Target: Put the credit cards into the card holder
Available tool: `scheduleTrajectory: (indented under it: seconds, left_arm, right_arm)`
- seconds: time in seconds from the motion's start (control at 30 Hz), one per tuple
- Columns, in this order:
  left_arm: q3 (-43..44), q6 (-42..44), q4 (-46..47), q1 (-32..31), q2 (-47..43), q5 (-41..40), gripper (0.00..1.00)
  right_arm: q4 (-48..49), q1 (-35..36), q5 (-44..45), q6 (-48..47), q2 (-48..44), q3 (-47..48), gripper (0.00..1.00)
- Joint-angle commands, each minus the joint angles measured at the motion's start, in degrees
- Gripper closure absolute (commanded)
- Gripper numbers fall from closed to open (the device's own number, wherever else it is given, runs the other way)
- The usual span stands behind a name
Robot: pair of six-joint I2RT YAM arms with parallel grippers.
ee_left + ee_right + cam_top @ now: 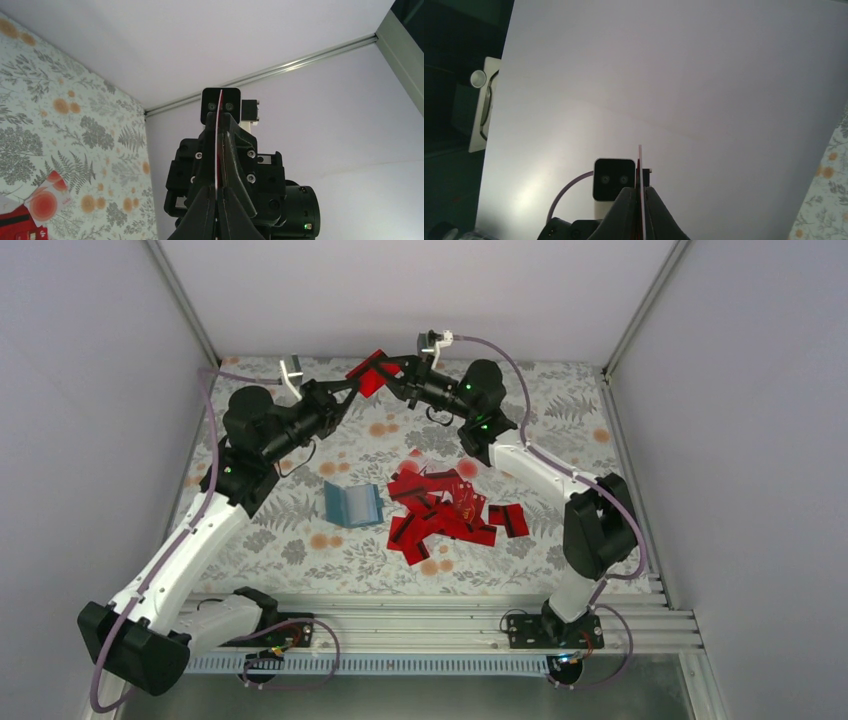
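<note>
One red credit card (372,373) is held in the air above the far end of the table, between both grippers. My left gripper (353,386) is shut on its left side and my right gripper (394,371) is shut on its right side. In the left wrist view the card (218,145) shows edge-on, running from my left gripper (217,194) into the right gripper behind it. In the right wrist view the card (640,165) stands edge-on in my right gripper (640,195). The teal card holder (352,504) lies open on the table. A pile of red cards (445,510) lies just right of it.
The table has a floral cloth (300,540). White walls stand on three sides, with the back wall (400,290) close behind both grippers. A metal rail (430,620) runs along the near edge by the arm bases.
</note>
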State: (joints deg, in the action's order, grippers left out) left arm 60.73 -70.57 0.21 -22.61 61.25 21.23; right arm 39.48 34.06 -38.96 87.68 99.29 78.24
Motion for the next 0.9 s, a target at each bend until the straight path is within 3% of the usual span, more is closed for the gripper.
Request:
scheduleTrajectory:
  seconds: [0.0, 0.1, 0.2, 0.4, 0.47, 0.6, 0.73, 0.87]
  left_arm:
    - [1.21, -0.50, 1.64, 0.37, -0.45, 0.46, 0.97]
    - [1.48, 0.50, -0.36, 0.42, -0.06, 1.12, 0.91]
    - [2.77, 3.26, -4.11, 0.51, 0.30, 1.84, 0.71]
    - [5.03, 12.45, -16.19, 2.86, -2.25, 3.67, 0.16]
    - [5.24, 16.78, -20.09, 4.54, -3.57, 5.28, 0.08]
    - [5.35, 26.94, -24.17, 8.71, -2.86, 16.03, 0.07]
    - [2.69, 33.00, -20.60, 12.38, -1.16, 34.04, 0.10]
    - [3.26, 37.26, -20.09, 12.50, 2.10, 41.08, 0.11]
  right_arm:
    - [2.51, -0.39, 0.24, 1.90, 0.80, 1.67, 0.96]
    - [1.37, -0.56, -0.28, 2.00, 0.99, 2.34, 0.96]
    - [-2.12, -1.08, -1.63, 0.98, 0.94, 2.90, 0.96]
    - [-6.61, -4.01, -9.48, -2.38, 0.56, 1.85, 0.96]
    - [-8.50, -5.93, -14.61, -4.50, 0.81, 1.82, 0.96]
    - [-16.84, -9.36, -26.45, -12.81, 3.32, 4.93, 0.96]
    - [-37.39, -9.83, -36.61, -30.80, 7.08, 14.48, 0.96]
    - [-44.22, -9.81, -41.98, -38.57, 8.60, 15.44, 0.96]
